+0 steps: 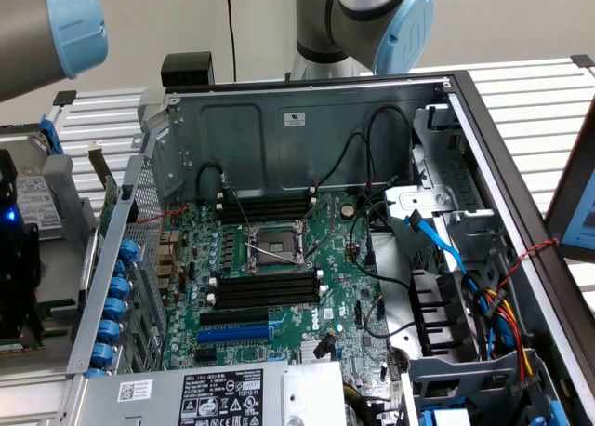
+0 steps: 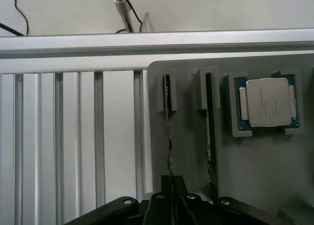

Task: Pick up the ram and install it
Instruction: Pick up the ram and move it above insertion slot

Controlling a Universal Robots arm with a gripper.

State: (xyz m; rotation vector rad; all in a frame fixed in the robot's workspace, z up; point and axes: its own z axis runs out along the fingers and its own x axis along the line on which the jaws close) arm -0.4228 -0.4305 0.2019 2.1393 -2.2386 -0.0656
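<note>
**Gripper at the holder, set on the ram; ram not yet lifted**

Gripper [image 2: 172,181]: the jaws are drawn narrow, one on each flat face of the ram [image 2: 170,136]. No gap is visible between them and the board, so I read this as closed on it.

The ram stands on edge in the grey holder tray [image 2: 255,176]. Its far end sits in a raised bracket [image 2: 167,90], so by the look of it the ram has not left the tray.

Key relation: the ram's long axis runs straight away from the gripper, with the near end between the jaws and the far end at the bracket. The jaws therefore close across the board's thin dimension. How much board lies on the near side of the jaws is hidden.

A second green stick [image 2: 210,136] stands parallel in its own bracket, between the ram and the CPU [image 2: 268,103]. It is apart from the jaws.

The tray rests on a slatted aluminium table [image 2: 73,146].

In the exterior view, the open case [image 1: 279,128] holds the motherboard [image 1: 339,259]. Its long black slots [image 1: 267,286] lie on either side of the CPU socket [image 1: 276,247].

Judgement: the pick is in hand and the install has not begun.
</note>
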